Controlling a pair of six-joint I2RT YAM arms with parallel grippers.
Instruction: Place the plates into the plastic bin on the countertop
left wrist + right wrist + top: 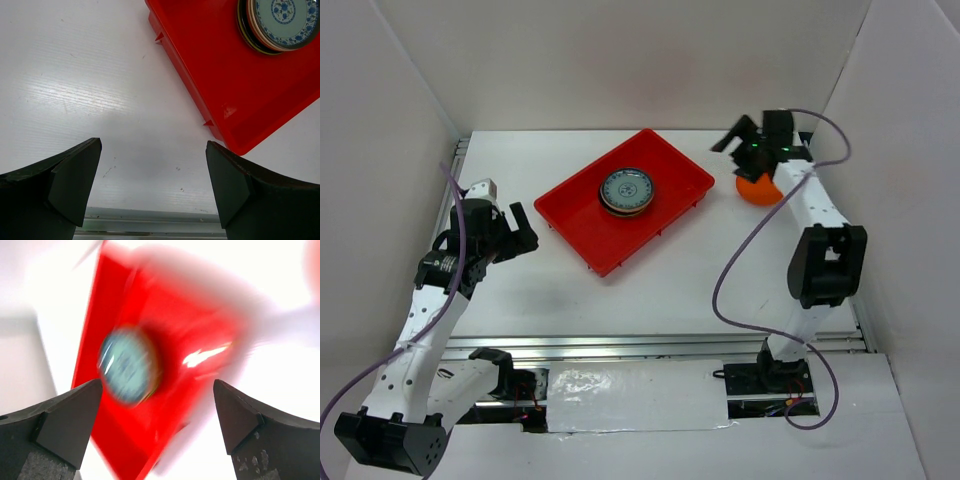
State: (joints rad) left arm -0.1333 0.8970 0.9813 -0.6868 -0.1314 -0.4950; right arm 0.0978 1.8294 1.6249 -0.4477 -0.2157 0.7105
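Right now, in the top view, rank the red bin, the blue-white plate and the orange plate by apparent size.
1. Red bin, clearly largest.
2. Blue-white plate.
3. Orange plate, as seen; the right arm hides part of it, so the two plates may really match.

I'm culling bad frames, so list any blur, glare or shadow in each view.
Right wrist: heavy motion blur smears the red bin and the patterned plate, with a white glare streak on the bin floor; only the fingers are sharp. Left wrist: sharp, with a soft sheen on the countertop. Top external: sharp except for motion blur on the right gripper, evenly lit, faint shadows.
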